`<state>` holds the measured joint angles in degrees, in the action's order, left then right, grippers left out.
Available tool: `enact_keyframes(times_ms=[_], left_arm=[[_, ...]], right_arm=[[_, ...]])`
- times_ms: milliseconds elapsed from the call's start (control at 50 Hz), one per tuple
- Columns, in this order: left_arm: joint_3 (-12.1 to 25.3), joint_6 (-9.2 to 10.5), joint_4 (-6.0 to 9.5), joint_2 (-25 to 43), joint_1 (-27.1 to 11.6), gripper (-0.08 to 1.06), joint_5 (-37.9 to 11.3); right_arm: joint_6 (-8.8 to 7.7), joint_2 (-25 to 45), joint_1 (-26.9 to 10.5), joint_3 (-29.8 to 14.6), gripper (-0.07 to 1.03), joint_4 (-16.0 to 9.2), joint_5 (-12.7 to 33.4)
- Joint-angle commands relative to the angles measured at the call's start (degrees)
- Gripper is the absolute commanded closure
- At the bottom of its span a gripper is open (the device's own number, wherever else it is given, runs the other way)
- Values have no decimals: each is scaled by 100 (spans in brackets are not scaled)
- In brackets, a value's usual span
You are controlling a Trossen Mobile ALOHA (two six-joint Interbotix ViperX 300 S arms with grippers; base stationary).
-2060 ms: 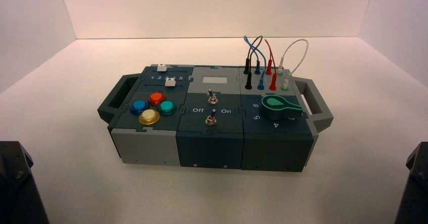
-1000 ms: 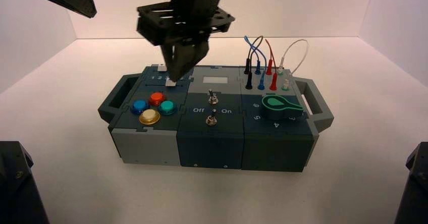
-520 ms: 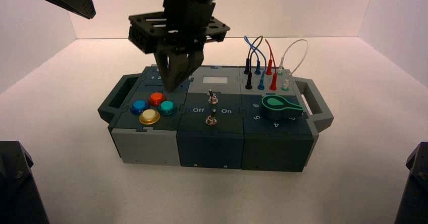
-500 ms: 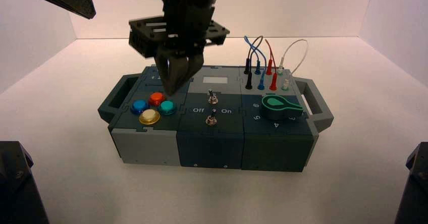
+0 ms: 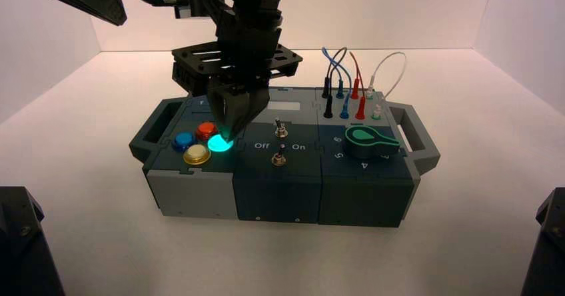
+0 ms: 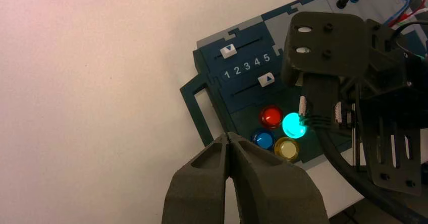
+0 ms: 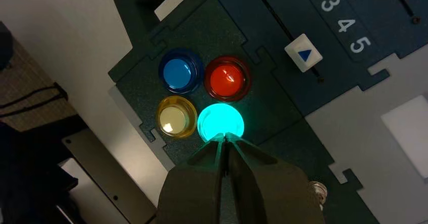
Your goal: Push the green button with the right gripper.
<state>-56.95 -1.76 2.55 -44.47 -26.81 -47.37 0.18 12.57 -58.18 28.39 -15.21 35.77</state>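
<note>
Your right gripper (image 5: 230,133), fingers clenched together, has its tip on the green button (image 5: 219,143) at centre-left of the high view, and the button glows, so the press looks done. Only lifting off remains. Your left gripper (image 6: 230,144) hangs clenched, apart.

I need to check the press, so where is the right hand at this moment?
In the high view the right hand is over the box's left section, its closed tip touching the lit green button, just right of the red button and yellow button.
</note>
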Motion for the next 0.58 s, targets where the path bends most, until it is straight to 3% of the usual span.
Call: enact_keyframes(times_ms=[20,580], left_arm=[[158,-26,9,26,-18,100,18],[132,-26,9,114,-26,100,26]], right_arm=[[-18,-88,-53,-70,99,-35,-18],[62,-492,-9,-185,99,0,343]])
